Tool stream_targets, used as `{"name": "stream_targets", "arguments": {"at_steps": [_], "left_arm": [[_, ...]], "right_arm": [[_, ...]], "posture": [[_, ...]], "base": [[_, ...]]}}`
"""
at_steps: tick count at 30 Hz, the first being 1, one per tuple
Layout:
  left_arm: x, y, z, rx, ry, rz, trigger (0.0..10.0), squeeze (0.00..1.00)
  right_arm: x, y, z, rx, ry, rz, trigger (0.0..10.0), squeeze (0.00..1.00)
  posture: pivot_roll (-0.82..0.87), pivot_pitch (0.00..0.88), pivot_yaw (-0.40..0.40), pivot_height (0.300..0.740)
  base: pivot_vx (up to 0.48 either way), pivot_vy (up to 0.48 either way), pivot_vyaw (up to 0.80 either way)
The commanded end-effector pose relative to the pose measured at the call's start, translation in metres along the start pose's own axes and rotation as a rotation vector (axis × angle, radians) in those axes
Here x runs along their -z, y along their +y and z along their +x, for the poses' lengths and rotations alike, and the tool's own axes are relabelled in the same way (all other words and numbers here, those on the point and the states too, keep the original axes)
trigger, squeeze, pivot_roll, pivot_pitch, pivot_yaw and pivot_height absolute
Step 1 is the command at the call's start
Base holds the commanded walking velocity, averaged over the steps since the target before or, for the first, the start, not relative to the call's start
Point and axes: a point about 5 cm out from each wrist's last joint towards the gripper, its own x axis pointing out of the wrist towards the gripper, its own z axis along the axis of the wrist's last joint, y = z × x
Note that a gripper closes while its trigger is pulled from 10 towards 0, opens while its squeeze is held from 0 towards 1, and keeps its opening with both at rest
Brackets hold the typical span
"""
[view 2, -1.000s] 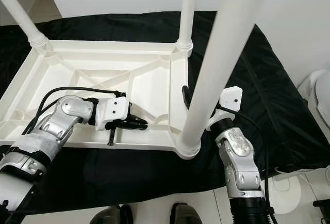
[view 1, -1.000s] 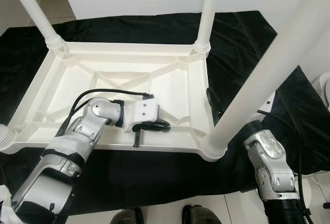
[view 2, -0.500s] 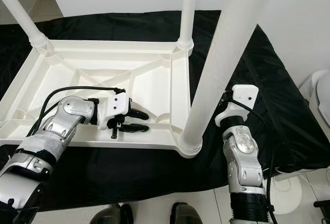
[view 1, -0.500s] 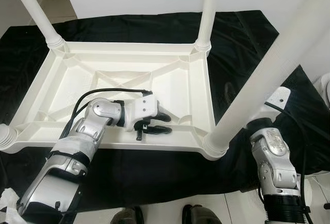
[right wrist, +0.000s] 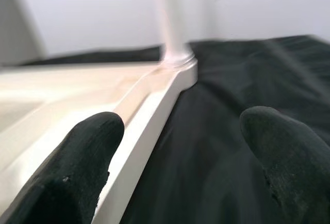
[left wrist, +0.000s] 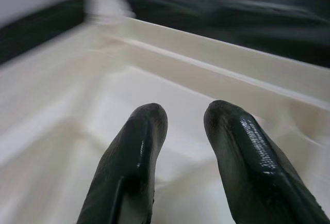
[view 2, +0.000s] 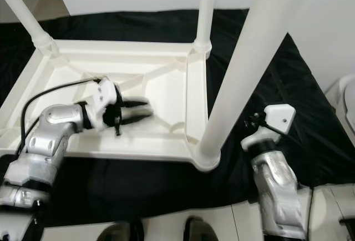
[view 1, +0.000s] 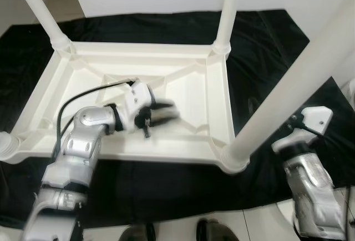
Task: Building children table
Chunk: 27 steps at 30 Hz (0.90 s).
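The white plastic children's table [view 1: 219, 94] lies upside down on a black cloth [view 1: 266, 46], its legs pointing up. The near right leg [view 1: 288, 85] stands in its corner socket. My left gripper [view 1: 166, 110] hovers over the ribbed underside near the middle, blurred by motion. In the left wrist view its fingers [left wrist: 139, 146] stand a little apart with nothing between them. My right arm [view 1: 310, 157] is to the right of the near right leg. The right gripper [right wrist: 180, 146] is open wide beside the table's right rim [right wrist: 154, 115], holding nothing.
Two more legs rise at the far left [view 1: 39, 8] and far right [view 1: 226, 13] corners, and the near left socket [view 1: 4, 144] is at the picture's edge. White floor lies in front of the cloth. A white object [view 1: 350, 88] sits at the right edge.
My left gripper has opened, lifted off the near rim and swung left and farther in over the underside. My right arm has drawn back from the near right leg.
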Motion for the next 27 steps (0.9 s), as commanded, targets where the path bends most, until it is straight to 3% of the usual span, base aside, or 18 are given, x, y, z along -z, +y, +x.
{"name": "stream_targets", "arguments": {"at_steps": [1, 8, 14, 17, 20, 27], "left_arm": [[-0.003, -0.003, 0.000, -0.041, -0.008, -0.022, 10.0, 0.00], [-0.007, -0.012, 0.002, -0.043, -0.019, -0.037, 10.0, 0.00], [-0.006, -0.020, -0.008, -0.020, 0.023, -0.034, 10.0, 0.00], [-0.006, -0.022, -0.008, -0.028, 0.026, -0.033, 10.0, 0.00], [-0.007, -0.024, -0.003, -0.030, 0.028, -0.035, 10.0, 0.00], [-0.008, -0.024, 0.000, -0.023, 0.027, -0.024, 10.0, 0.00]], "right_arm": [[-0.004, -0.001, -0.006, -0.057, 0.020, -0.001, 10.0, 0.00], [-0.008, -0.006, -0.015, -0.134, 0.063, -0.018, 10.0, 0.00], [-0.016, -0.013, -0.039, -0.358, 0.180, -0.024, 10.0, 0.00], [-0.016, -0.012, -0.042, -0.448, 0.228, -0.008, 10.0, 0.00], [-0.017, -0.006, -0.042, -0.603, 0.296, -0.005, 10.0, 0.00], [-0.015, 0.003, -0.035, -0.738, 0.333, -0.029, 10.0, 0.00]], "posture": [[-0.12, 0.123, 0.072, 0.740], [-0.13, 0.114, 0.071, 0.740], [-0.12, 0.101, 0.076, 0.740], [-0.13, 0.094, 0.087, 0.740], [-0.13, 0.086, 0.089, 0.740], [-0.13, 0.073, 0.090, 0.740]], "base": [[0.000, 0.000, 0.00], [0.000, 0.000, 0.00], [0.000, 0.000, 0.00], [0.000, 0.000, 0.00], [0.000, 0.000, 0.00], [0.000, 0.000, 0.00]]}}
